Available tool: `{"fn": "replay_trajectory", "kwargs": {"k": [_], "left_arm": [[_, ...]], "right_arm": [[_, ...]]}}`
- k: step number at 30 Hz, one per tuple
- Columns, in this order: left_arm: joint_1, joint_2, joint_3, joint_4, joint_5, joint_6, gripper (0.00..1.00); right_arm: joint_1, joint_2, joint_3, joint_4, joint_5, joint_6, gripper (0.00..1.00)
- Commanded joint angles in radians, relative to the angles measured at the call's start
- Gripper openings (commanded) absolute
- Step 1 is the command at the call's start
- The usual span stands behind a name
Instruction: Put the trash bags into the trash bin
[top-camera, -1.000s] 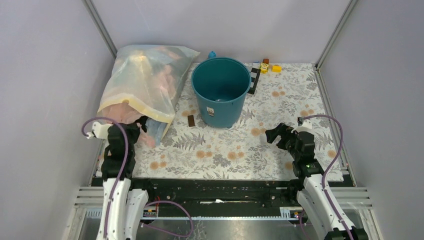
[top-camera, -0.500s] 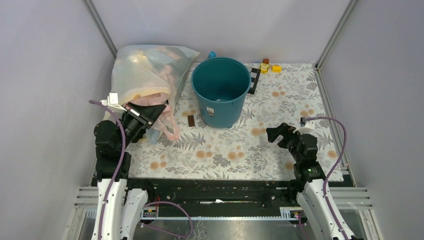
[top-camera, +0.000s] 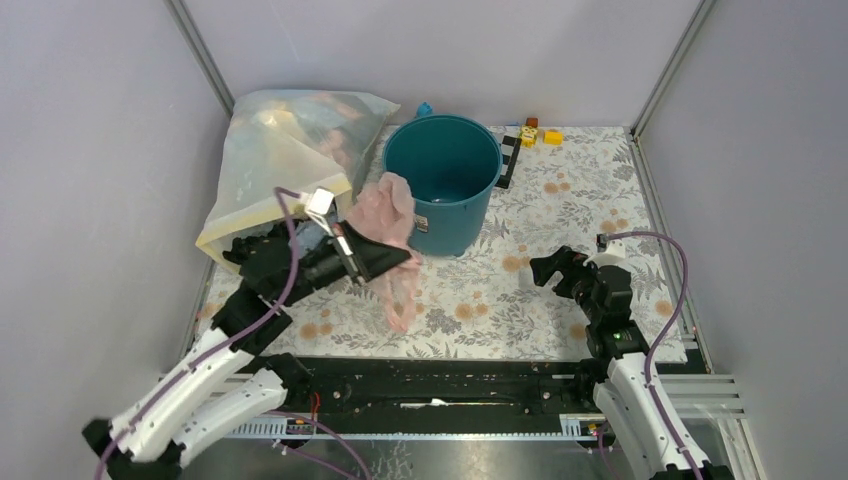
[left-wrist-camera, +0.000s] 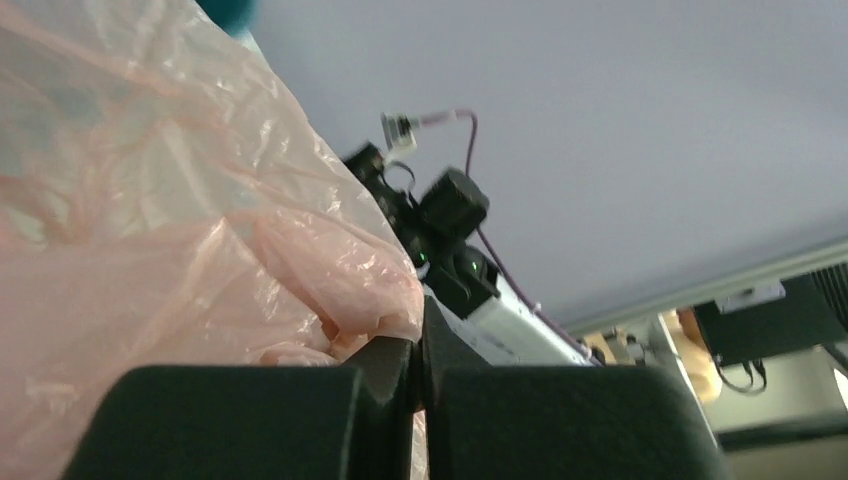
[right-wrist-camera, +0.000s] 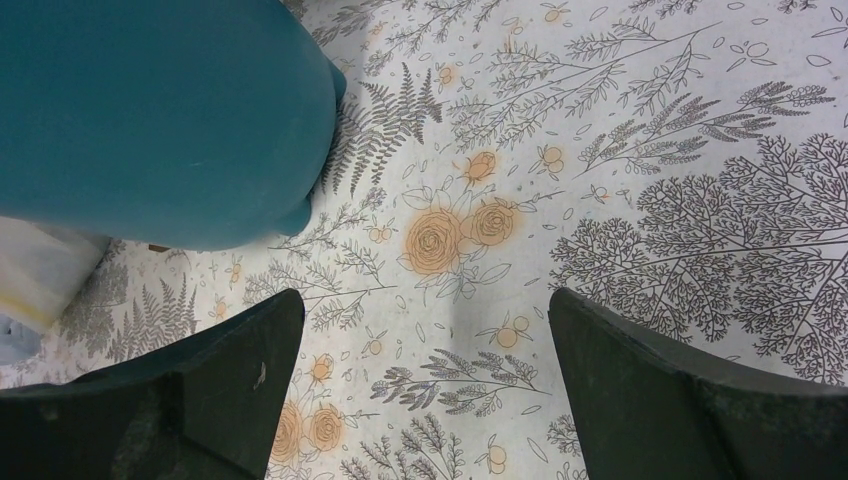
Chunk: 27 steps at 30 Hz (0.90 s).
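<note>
Pink film, thin and crinkled, is all the left fingers (left-wrist-camera: 418, 385) have hold of: they are pinched fully together on a fold of the pink bag (top-camera: 388, 210), which bunches above them and trails in a loose tail below, centre-left in the overhead view. The trash bin (top-camera: 460, 222) stands upright on the tabletop (top-camera: 560, 210) in the upper middle, its open mouth just right of the lifted bag. The likely trouble is that tail. If the arm swings across too low, the dangling film may snag on the bin's rim or drape down its outer wall, and letting go there would leave the bag half outside. The slick film could also slip out of so small a pinch. The left arm reaches long and high from the lower left, its wrist pointing toward the bin, just in front of the big translucent sack (top-camera: 280, 160) at upper left. The right fingers (top-camera: 550, 268) are spread wide, holding nothing, hovering over the tabletop at centre right.
</note>
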<state>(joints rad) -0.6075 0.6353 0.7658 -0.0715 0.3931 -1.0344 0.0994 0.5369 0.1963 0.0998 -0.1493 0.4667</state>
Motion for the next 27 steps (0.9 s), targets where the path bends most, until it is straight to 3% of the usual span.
{"fn": "replay_trajectory", "kwargs": {"k": [1, 5, 8, 12, 16, 20, 23, 27], "left_arm": [[-0.285, 0.108, 0.07, 0.068, -0.235, 0.104, 0.0], [-0.566, 0.301, 0.181, 0.076, -0.402, 0.234, 0.0], [-0.644, 0.439, 0.302, 0.017, -0.405, 0.303, 0.0], [-0.646, 0.57, 0.392, -0.089, -0.344, 0.384, 0.0], [-0.645, 0.652, 0.406, -0.27, -0.532, 0.466, 0.0], [-0.623, 0.706, 0.322, -0.353, -0.663, 0.503, 0.0], [-0.554, 0.737, 0.22, -0.344, -0.679, 0.481, 0.0], [-0.442, 0.749, 0.101, -0.231, -0.586, 0.5, 0.03]], "right_arm": [[0.006, 0.004, -0.011, 0.051, -0.018, -0.011, 1.0], [0.006, -0.002, -0.012, 0.05, -0.023, -0.011, 1.0], [0.006, -0.01, -0.015, 0.048, -0.029, -0.012, 1.0], [0.006, -0.019, -0.017, 0.046, -0.035, -0.011, 0.99], [0.006, -0.02, -0.017, 0.046, -0.044, -0.01, 1.0], [0.006, -0.011, -0.021, 0.072, -0.1, -0.007, 1.0], [0.006, 0.018, -0.03, 0.126, -0.183, -0.006, 1.0], [0.006, 0.076, -0.032, 0.189, -0.261, 0.004, 0.98]]}}
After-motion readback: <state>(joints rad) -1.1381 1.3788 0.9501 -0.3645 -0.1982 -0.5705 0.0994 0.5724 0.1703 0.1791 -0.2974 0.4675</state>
